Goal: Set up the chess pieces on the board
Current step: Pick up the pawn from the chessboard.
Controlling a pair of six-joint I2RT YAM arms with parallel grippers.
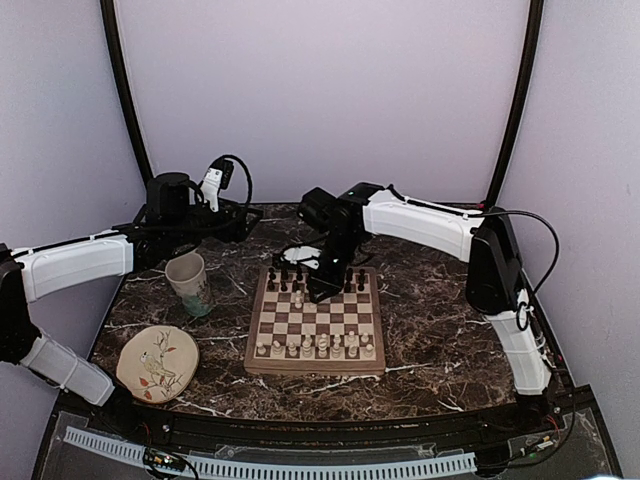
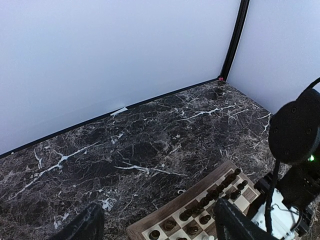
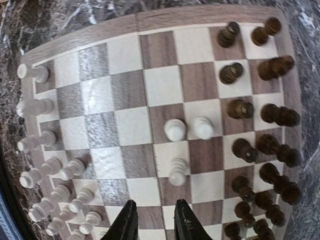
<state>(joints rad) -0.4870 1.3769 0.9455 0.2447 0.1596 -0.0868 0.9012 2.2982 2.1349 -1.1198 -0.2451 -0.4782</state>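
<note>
Plainly, left tool (image 2: 157,216) and right tool (image 3: 154,220) hang spread above dark marble table (image 2: 140,145) within pale walls (image 2: 110,55).

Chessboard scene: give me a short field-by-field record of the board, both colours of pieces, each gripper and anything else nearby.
board: central, between the two arms
dark pieces: two rows along the far edge
white pieces: near edge, second row only part filled
stray white pieces: three on mid-board squares
right gripper: above the board, narrowly open, empty
left gripper: open, empty, by the board's far left corner
mug: upright, left of the board
plate: near left of the board
</note>
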